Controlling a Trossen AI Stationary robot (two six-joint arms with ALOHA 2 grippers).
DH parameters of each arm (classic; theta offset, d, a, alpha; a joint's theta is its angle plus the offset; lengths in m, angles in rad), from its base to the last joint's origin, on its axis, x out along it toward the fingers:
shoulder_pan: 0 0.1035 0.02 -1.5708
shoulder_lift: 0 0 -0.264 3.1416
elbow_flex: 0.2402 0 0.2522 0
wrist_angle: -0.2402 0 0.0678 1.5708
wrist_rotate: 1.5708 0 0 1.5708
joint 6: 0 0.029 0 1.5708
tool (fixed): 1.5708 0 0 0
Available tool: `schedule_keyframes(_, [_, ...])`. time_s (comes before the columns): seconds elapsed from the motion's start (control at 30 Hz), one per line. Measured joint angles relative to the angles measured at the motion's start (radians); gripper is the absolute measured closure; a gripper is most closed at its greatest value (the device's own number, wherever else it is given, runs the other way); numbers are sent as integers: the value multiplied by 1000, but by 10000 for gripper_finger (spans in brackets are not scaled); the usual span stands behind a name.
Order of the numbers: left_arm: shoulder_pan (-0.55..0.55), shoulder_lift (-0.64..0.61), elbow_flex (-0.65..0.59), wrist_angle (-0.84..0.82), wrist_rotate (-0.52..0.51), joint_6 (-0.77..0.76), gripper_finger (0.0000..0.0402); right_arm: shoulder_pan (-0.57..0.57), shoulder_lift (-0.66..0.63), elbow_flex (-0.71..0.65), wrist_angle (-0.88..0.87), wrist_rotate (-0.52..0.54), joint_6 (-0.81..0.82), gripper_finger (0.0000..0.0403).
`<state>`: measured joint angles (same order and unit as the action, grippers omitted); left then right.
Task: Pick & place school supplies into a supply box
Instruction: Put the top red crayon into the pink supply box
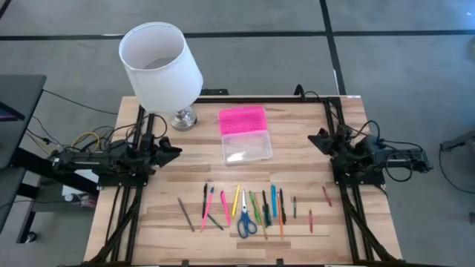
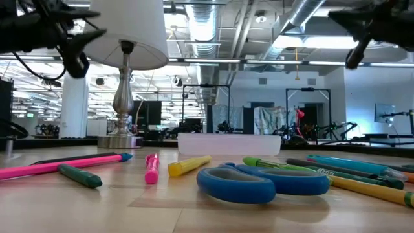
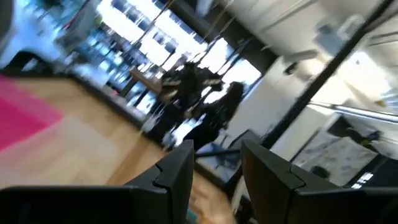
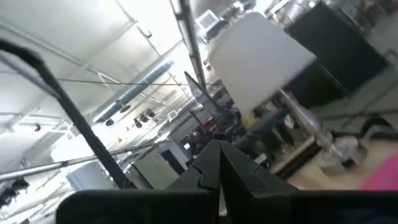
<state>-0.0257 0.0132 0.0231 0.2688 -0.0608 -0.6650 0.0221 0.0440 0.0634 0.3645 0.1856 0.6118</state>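
The small clear plastic supply box (image 1: 246, 145) with its bright pink ribbed lid (image 1: 242, 119) folded back lies mid-surface on the pale wooden surface (image 1: 156, 200). The row of coloured pens, pencils and markers (image 1: 256, 204), with blue-handled scissors (image 1: 246, 221), lies near the front edge. The left gripper (image 3: 214, 171) hovers at the left edge, jaws apart; the right gripper (image 4: 219, 163) at the right edge, jaws together. A white lampshade (image 1: 159, 63) stands behind.

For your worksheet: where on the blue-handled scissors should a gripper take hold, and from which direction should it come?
Probably the scissors at the narrow stretch just above the handle loops, coming straight down: they lie flat, blades toward the box, and pens crowd both sides.
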Motion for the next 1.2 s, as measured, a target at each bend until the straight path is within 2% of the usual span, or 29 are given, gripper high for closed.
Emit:
schedule_keyframes(0.23, [0, 0, 0, 106, 11, 34, 274, 43, 129, 99, -4, 0, -119, 403])
schedule_keyframes(0.53, [-1, 0, 0, 184, 27, 42, 274, 100, 369, 281, -14, -1, -236, 403])
schedule_keyframes(0.73, [-2, 23, 34, 194, 81, 55, 274, 140, 506, 442, -169, -1, -273, 403])
schedule_keyframes(0.9, [-2, 110, 99, 194, 132, 100, 274, 162, 653, 553, -282, 0, -278, 403])
schedule_keyframes(1.2, [-2, 359, 271, 192, 218, 195, 274, 168, 813, 654, -276, -2, -309, 403])
